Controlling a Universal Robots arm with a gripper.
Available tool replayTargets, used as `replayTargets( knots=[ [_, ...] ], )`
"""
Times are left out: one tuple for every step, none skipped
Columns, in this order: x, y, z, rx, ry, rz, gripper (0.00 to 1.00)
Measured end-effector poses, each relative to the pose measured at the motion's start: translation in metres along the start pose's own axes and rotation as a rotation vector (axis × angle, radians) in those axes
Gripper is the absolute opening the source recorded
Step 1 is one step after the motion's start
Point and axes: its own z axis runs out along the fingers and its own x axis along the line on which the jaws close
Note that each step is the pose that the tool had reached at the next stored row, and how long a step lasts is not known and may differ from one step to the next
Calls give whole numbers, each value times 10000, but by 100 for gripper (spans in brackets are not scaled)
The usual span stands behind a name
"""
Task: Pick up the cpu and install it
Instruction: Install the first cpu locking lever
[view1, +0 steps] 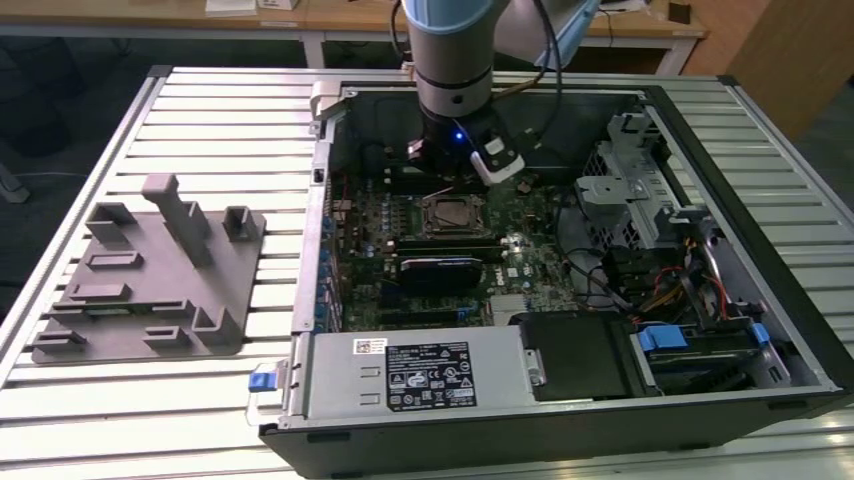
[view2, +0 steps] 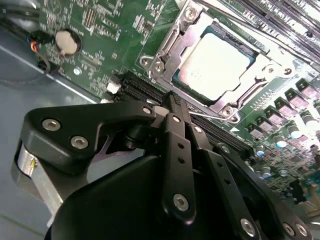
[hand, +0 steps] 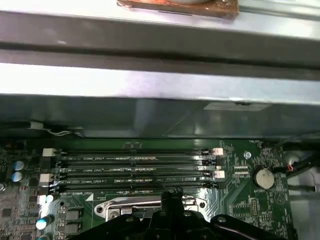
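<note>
Silver cpu (view2: 216, 64) seated in socket, frame edges overlapping it, pincer (view2: 172, 102) pinched together, empty.

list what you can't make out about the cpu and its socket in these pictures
1. Exterior view: the socket is too small to tell whether the cpu in it is latched.
2. Second wrist view: the cpu lies in the socket, its edges under the metal frame. The gripper leaves the frame's corners in view, but latching is unclear.
3. First wrist view: the gripper covers most of the socket.
</note>
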Motion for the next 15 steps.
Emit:
replayTargets(
  knots=[
    [1, 1, 4, 22, -29, 134, 11],
    [1, 4, 8, 35, -47, 212, 11],
    [2, 11, 12, 43, -59, 264, 11],
    [4, 20, 16, 47, -67, 297, 11],
    [6, 28, 19, 52, -73, 322, 11],
    [8, 37, 23, 54, -78, 344, 11],
    [11, 44, 27, 58, -83, 364, 11],
    [12, 50, 32, 59, -87, 384, 11],
    [14, 56, 37, 62, -93, 411, 11],
    [15, 62, 42, 67, -100, 443, 11],
    [16, 67, 47, 73, -108, 477, 11],
    [17, 73, 52, 79, -116, 515, 11],
    [18, 78, 56, 84, -125, 554, 11],
    [19, 82, 61, 90, -135, 595, 11],
    [20, 85, 65, 96, -145, 641, 11]
  ],
)
